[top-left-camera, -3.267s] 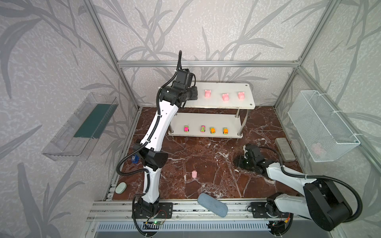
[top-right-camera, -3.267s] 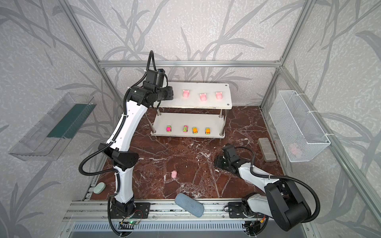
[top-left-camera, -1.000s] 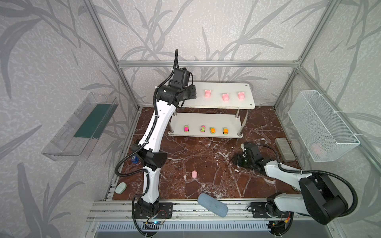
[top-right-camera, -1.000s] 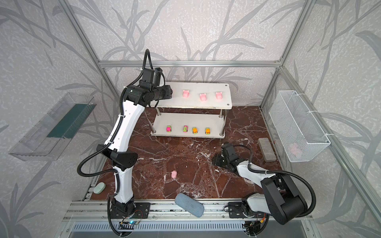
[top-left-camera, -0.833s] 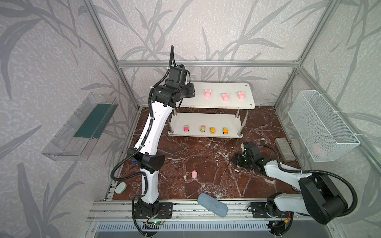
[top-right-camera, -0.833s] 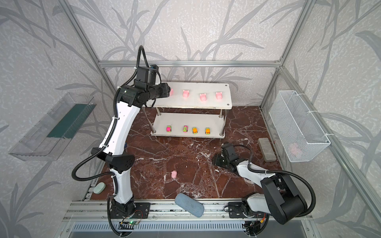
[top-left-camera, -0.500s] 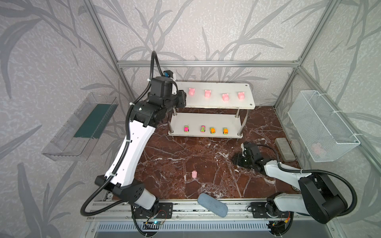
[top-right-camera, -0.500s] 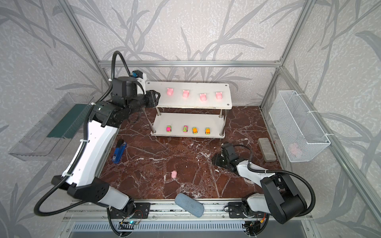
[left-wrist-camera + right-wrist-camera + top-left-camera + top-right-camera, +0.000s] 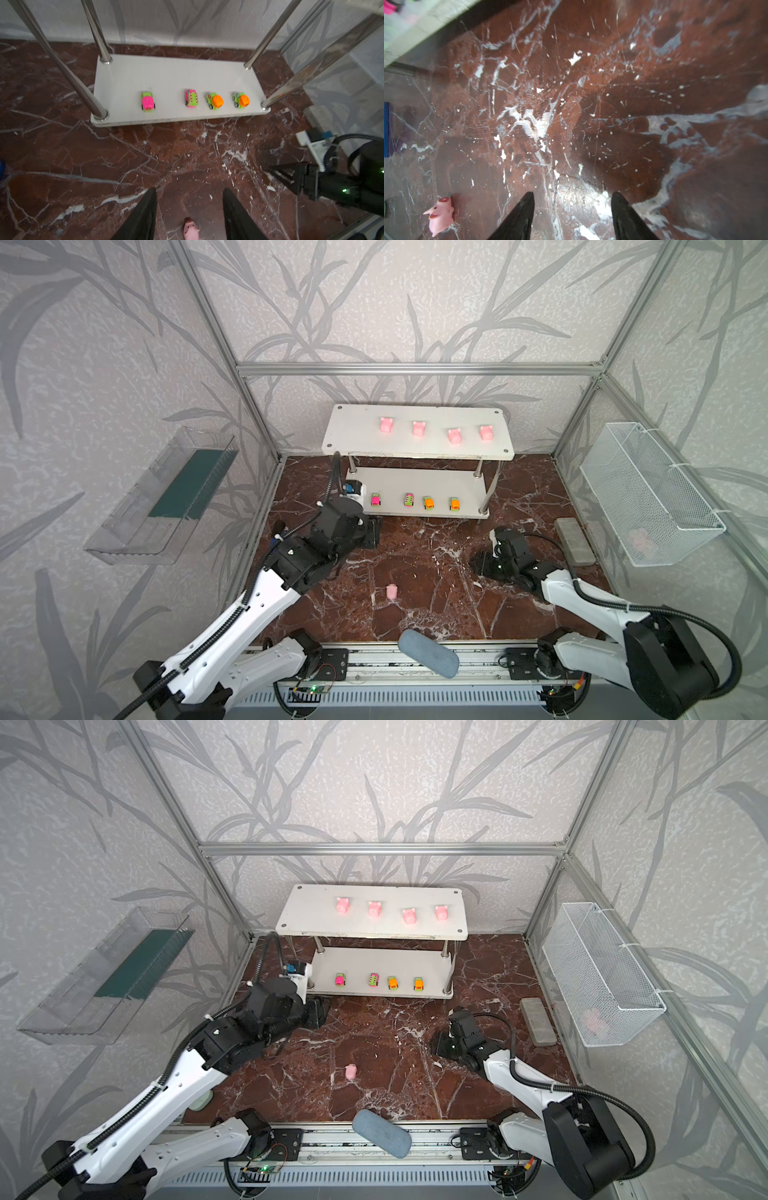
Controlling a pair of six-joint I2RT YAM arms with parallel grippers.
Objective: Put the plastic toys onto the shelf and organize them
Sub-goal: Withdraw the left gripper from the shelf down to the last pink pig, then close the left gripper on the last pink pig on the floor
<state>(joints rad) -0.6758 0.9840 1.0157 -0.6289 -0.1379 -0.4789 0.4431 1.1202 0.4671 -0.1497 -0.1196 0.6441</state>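
Observation:
The white shelf stands at the back; its top board carries a row of several pink pigs. On its lower board several toy cars are lined up. One more pig lies alone on the marble floor, also seen in the right wrist view. My left gripper hangs open and empty in front of the shelf's left end; the floor pig shows beneath it, apart from the fingers. My right gripper rests open low over bare floor at the right.
A clear wall tray hangs on the left wall. On the right wall is a wire mesh basket with something pink inside. A grey block lies by the right wall. A grey-blue pouch sits on the front rail.
My left arm has drawn back from the shelf's top board, leaving one more pig there, and dropped low in front of the shelf. The right arm has stayed still.

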